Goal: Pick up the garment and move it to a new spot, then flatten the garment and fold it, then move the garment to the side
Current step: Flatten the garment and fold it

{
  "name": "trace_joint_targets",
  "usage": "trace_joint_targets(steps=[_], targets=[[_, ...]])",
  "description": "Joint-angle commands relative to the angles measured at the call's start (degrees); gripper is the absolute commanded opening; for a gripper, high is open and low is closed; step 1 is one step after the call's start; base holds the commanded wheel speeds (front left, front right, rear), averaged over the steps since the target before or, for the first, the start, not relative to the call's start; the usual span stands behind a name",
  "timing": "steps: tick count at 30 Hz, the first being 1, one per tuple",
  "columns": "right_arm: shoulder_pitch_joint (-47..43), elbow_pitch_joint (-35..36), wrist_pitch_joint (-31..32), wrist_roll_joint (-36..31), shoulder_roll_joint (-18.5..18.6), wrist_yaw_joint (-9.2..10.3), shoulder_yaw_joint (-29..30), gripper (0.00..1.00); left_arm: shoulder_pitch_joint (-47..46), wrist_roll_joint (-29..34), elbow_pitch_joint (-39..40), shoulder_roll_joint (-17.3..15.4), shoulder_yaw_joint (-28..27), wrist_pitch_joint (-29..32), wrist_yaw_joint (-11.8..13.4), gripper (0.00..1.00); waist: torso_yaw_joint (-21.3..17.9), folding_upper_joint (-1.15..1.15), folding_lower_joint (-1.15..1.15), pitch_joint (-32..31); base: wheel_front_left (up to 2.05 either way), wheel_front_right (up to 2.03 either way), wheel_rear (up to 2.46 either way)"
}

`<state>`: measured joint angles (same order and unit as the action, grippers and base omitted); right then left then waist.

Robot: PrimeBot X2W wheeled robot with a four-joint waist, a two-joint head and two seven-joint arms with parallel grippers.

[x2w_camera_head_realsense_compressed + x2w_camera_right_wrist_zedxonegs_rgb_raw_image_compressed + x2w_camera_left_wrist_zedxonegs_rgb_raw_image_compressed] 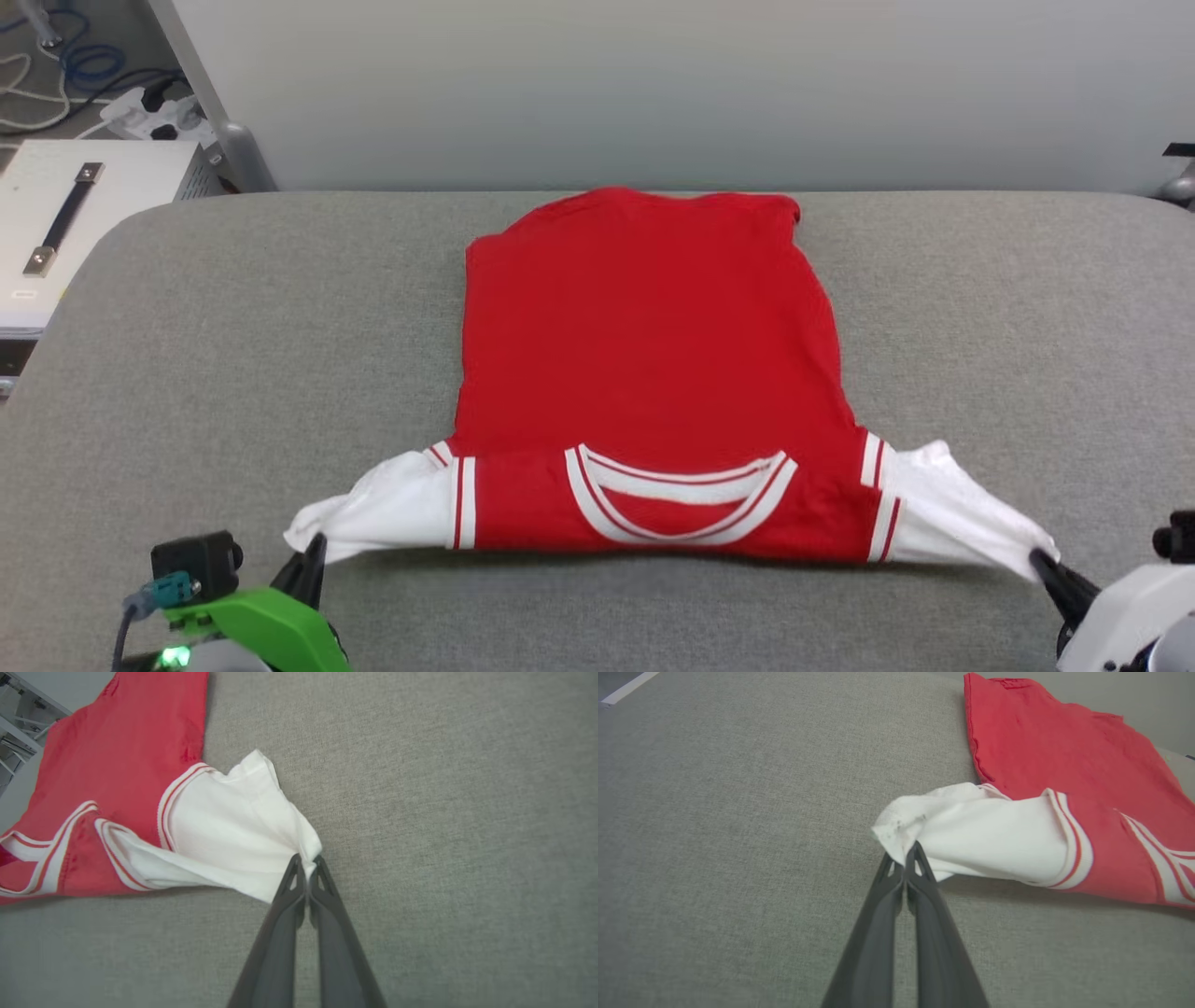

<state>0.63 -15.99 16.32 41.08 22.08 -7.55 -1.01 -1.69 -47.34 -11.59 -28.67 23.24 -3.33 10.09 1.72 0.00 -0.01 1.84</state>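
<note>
Left claw [313, 551] and right claw [1041, 563] each pinch a sleeve of the soft red round-neck shirt [644, 355] on the grey cloth tabletop [233, 355].
The shirt lies in the middle of the tabletop, with its neck at 6 o'clock and its bottom edge at 12 o'clock. The left claw's two long dark fingers are closed tight on the tip of the white short sleeve [383, 509] at 8 o'clock. The right claw is closed tight on the tip of the other white sleeve [952, 509] at 4 o'clock. The white collar band with red stripes [681, 495] sits between them. A pale box with a dark handle [65, 215] stands at 10 o'clock.
</note>
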Motion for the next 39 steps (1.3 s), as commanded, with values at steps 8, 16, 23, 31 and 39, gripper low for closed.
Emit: trace_joint_targets(steps=[8,16,23,31,39], targets=[[-13.89,9.78,8.08,-7.0,-9.01,0.06,9.1,0.0,11.38,-2.49,8.65,-2.52,-1.07,2.87,5.47,0.0,0.08,0.0,0.01,-2.92,0.0,0.0,0.0],[-19.17,11.5,12.06,-12.08,-14.85,0.06,11.84,0.0,14.99,-4.07,7.8,-1.0,-0.76,2.35,6.03,0.0,-0.01,0.0,0.01,-3.51,0.0,0.0,0.0],[-16.69,12.22,10.39,-12.83,-15.03,0.06,10.6,1.0,13.26,-3.36,8.02,-0.41,0.26,2.38,5.65,0.0,0.45,0.0,0.01,-2.85,0.0,0.0,0.0],[-7.23,11.16,0.98,-15.69,-13.65,0.06,11.61,1.0,10.15,-1.41,9.58,0.17,1.18,1.61,5.92,0.0,1.44,0.0,0.01,-0.06,0.0,0.0,0.0],[9.08,2.54,-1.83,-15.95,-10.02,0.06,11.18,1.0,5.47,2.28,13.49,0.38,2.86,1.14,6.56,0.0,4.59,0.0,0.01,4.59,0.0,0.0,0.0]])
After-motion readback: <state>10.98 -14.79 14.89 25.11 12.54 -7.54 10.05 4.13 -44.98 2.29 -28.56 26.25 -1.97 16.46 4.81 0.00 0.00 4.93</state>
